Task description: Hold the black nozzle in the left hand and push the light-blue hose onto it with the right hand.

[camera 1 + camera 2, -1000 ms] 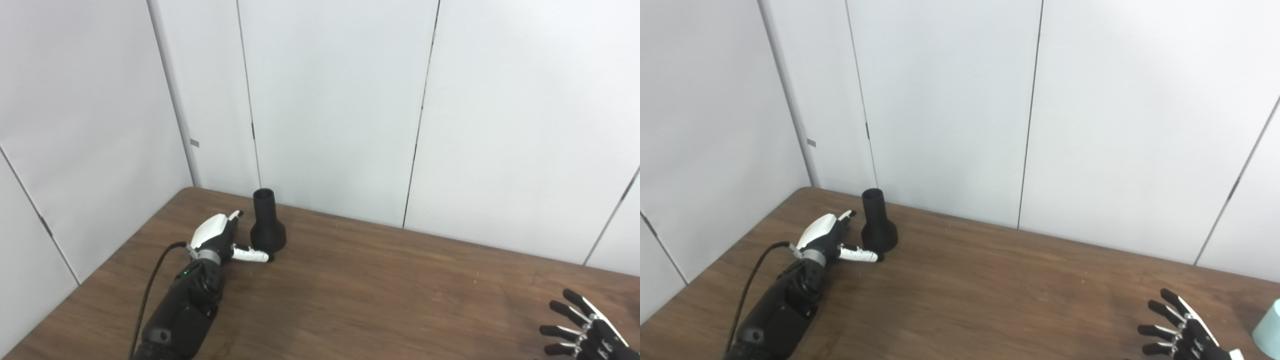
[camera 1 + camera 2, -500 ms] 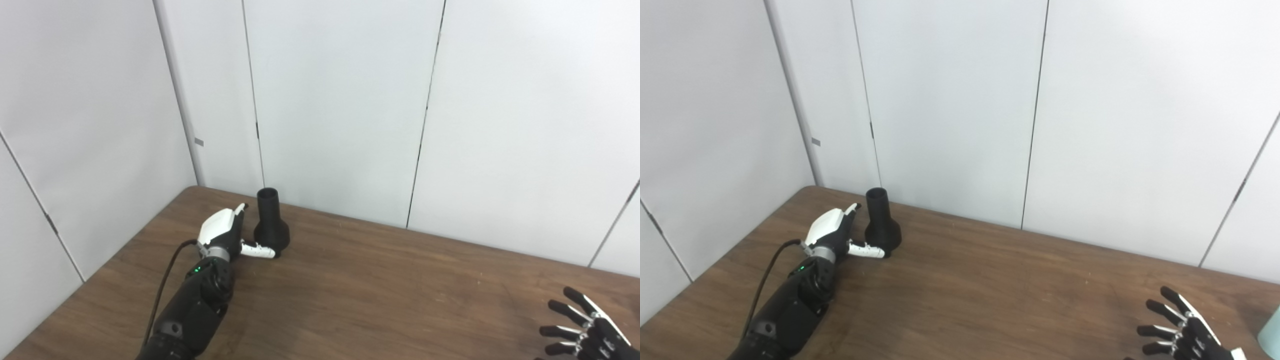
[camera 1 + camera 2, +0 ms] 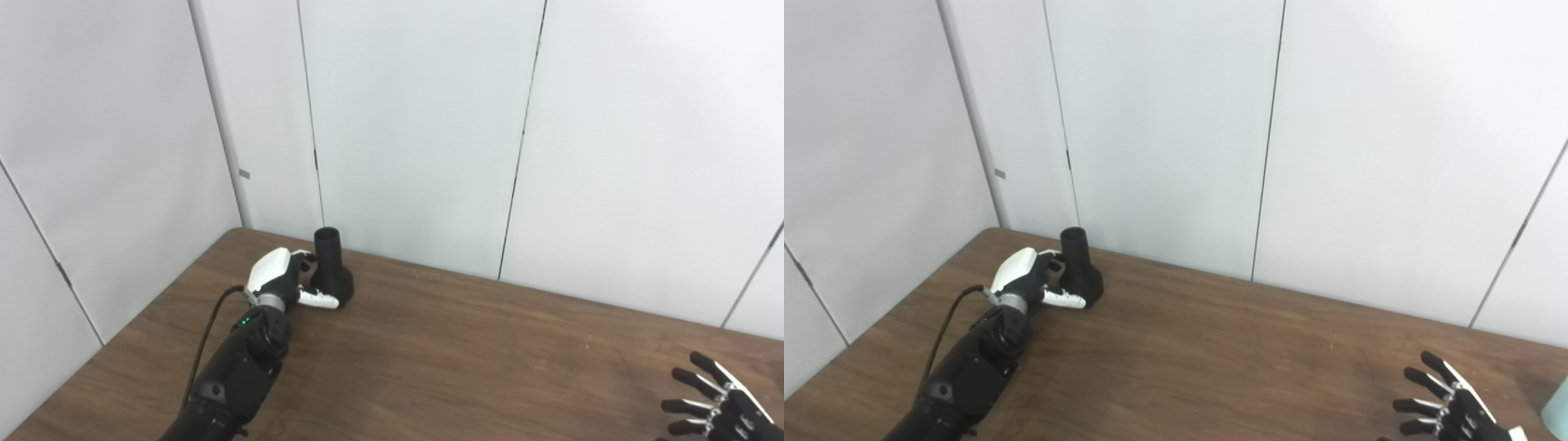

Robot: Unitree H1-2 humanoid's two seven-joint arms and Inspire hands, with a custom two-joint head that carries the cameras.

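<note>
The black nozzle [image 3: 331, 269] stands upright on the table's far left, wide base down. My left hand [image 3: 283, 281] is against its left side. The fingers [image 3: 302, 262] curl onto the narrow neck and the white thumb [image 3: 320, 299] presses the front of the base. At the bottom right my right hand [image 3: 1448, 407] rests open over the table, fingers spread, holding nothing. A sliver of the light-blue hose [image 3: 1557, 407] shows at the right edge of the right eye view, just right of that hand.
The brown wooden table [image 3: 459, 361] runs to white wall panels [image 3: 416, 122] right behind the nozzle. A black cable [image 3: 205, 334] runs along my left forearm.
My left hand has slid forward to the nozzle, and its fingers, straight before, have curled onto the neck. The camera shifted slightly at first. The right hand has stayed in place.
</note>
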